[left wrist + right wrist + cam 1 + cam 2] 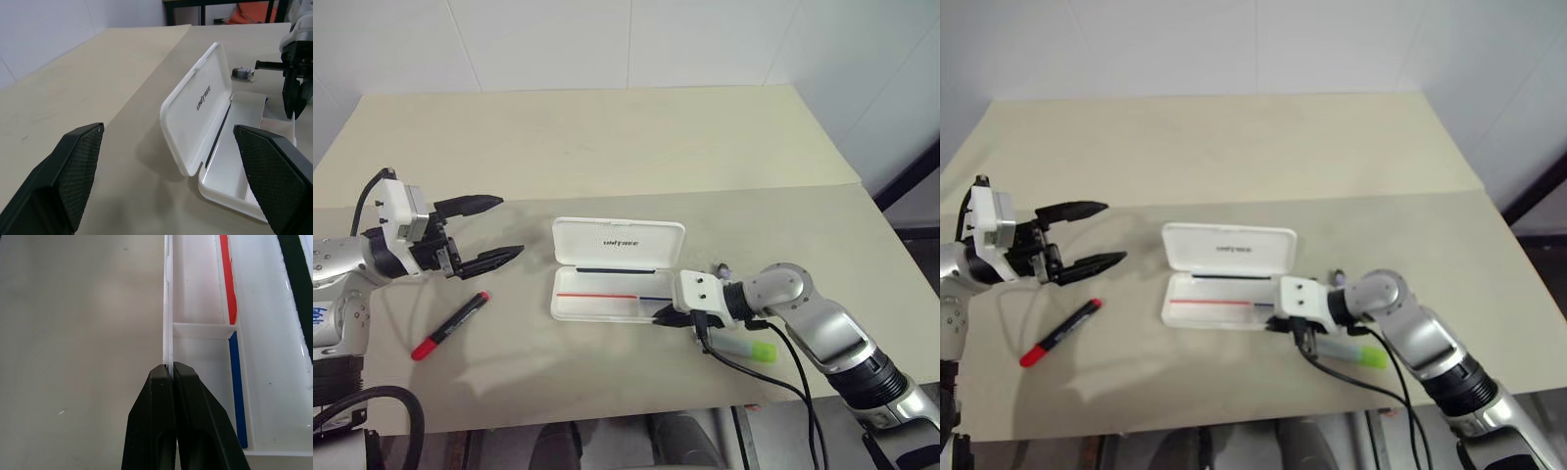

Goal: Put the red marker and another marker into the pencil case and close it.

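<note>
Pencil case point(618, 243) open at mid-desk point(607, 137), lid upright.

Right gripper point(658, 316), jaws together, clamps the tray's near wall. Left gripper point(494, 229), jaws apart, hovers over bare desk above the red marker point(450, 325). The highlighter point(746, 348) lies beside the right wrist.

Even, bright overhead light falls on my tabletop point(607, 137), casting soft, faint shadows beneath my arms and beside the pencil case point(617, 269). Glare whitens its tray in my right wrist view, where my own gripper point(172, 369) looks slightly blurred.
</note>
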{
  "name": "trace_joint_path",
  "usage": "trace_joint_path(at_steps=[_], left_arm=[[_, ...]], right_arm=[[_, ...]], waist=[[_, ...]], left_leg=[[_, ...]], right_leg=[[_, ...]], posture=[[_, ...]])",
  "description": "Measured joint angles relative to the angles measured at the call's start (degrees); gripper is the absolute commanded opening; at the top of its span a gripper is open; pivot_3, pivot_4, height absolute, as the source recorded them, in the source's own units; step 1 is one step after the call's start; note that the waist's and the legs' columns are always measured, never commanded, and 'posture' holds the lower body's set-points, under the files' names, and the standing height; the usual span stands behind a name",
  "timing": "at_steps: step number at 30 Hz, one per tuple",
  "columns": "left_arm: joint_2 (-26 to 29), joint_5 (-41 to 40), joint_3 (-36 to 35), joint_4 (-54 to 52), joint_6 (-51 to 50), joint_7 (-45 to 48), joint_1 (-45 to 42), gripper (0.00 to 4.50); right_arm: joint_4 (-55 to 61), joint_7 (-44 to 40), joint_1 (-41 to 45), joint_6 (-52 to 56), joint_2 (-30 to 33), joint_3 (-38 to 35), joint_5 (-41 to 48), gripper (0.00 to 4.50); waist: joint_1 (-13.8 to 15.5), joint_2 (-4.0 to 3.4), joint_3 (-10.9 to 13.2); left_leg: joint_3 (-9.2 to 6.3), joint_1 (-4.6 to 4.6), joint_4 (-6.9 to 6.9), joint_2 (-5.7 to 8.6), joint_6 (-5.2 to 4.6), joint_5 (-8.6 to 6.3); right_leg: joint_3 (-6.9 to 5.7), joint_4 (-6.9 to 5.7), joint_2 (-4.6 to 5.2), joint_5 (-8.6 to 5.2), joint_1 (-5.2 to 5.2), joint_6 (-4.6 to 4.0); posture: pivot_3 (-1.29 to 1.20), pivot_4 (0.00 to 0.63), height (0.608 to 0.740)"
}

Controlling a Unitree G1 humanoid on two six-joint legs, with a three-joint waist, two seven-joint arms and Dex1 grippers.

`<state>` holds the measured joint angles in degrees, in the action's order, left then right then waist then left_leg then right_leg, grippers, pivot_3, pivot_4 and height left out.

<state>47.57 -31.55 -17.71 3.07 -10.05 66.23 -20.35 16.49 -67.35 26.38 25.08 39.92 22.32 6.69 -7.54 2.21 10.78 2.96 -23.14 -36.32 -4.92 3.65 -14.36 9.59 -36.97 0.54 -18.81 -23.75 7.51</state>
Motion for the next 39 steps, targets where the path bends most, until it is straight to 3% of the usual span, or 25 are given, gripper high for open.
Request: trace_joint_path(at_steps=[2, 5, 8, 14, 19, 23, 28, 39], left_arm=[[-0.2, 0.0, 0.5, 0.0, 0.0, 0.0, -0.2, 4.5], [-0.2, 0.0, 0.8, 0.0, 0.0, 0.0, -0.8, 4.5], [-0.2, 0.0, 0.9, 0.0, 0.0, 0.0, -1.5, 4.5], [-0.2, 0.0, 0.9, 0.0, -0.2, 0.1, -1.6, 4.5], [-0.2, 0.0, 0.9, 0.2, -0.3, 0.1, -1.8, 4.5], [3.6, 2.1, 1.0, -0.6, -1.5, 0.7, 1.9, 4.5], [8.6, 2.8, -0.4, -2.7, -7.7, 0.9, 11.3, 4.5], [16.7, 7.0, -1.5, -11.3, -22.2, -4.5, 19.0, 4.5]], right_arm=[[0.0, -0.5, -0.2, -1.4, 0.3, 0.0, 0.0, 0.02], [-0.2, -0.8, -0.2, -3.1, 0.3, 0.0, 0.0, 0.69], [-1.2, -0.3, 0.2, -5.2, -1.0, -0.2, 0.0, 1.72], [-2.2, -0.7, 2.6, -7.6, -2.4, -2.7, 3.0, 1.72], [-2.7, -6.0, 3.8, -9.1, -2.0, -7.8, 10.5, 1.72], [-3.0, -8.1, 3.7, -8.3, -2.3, -12.5, 18.2, 2.61], [-2.2, -6.7, 3.7, -4.3, -2.3, -19.3, 26.2, 4.4], [1.2, 0.9, 4.1, -1.7, -4.2, -21.7, 29.9, 4.46]], waist=[[0.0, 0.0, 0.0], [0.0, 0.01, 0.0], [0.0, 0.01, 0.0], [0.1, 0.01, 0.0], [0.7, 0.0, 0.0], [0.8, 0.0, 0.0], [1.1, 0.0, 0.0], [1.2, 0.05, 0.1]], left_leg=[[0.0, 0.0, 0.01, 0.0, 0.0, 0.0], [0.0, 0.01, 0.01, 0.0, 0.0, 0.0], [0.0, 0.01, -0.02, 0.0, 0.0, 0.0], [-0.01, 0.02, -0.04, 0.0, 0.0, 0.0], [-0.03, 0.03, -0.03, 0.0, 0.0, 0.0], [0.0, 0.05, -0.01, -0.01, 0.0, 0.0], [-0.01, 0.07, 0.04, -0.04, -0.01, 0.0], [0.01, 0.07, 0.15, -0.03, 0.0, -0.01]], right_leg=[[0.0, 0.0, 0.0, 0.0, 0.0, 0.0], [0.0, 0.0, 0.0, 0.0, 0.0, 0.0], [0.0, -0.01, 0.0, 0.0, 0.01, 0.0], [0.0, -0.02, 0.0, 0.01, 0.04, 0.01], [-0.01, -0.01, 0.0, 0.01, 0.05, 0.01], [0.0, -0.01, 0.0, 0.01, 0.05, 0.01], [-0.02, -0.01, 0.01, -0.03, 0.04, -0.04], [-0.02, 0.06, 0.03, -0.08, 0.0, -0.15]], posture=[[0.0, 0.15, 0.74], [0.0, 0.15, 0.74], [0.0, 0.15, 0.74], [0.0, 0.15, 0.74], [0.0, 0.15, 0.74], [0.0, 0.15, 0.74], [0.0, 0.15, 0.74], [0.0, 0.15, 0.74]])
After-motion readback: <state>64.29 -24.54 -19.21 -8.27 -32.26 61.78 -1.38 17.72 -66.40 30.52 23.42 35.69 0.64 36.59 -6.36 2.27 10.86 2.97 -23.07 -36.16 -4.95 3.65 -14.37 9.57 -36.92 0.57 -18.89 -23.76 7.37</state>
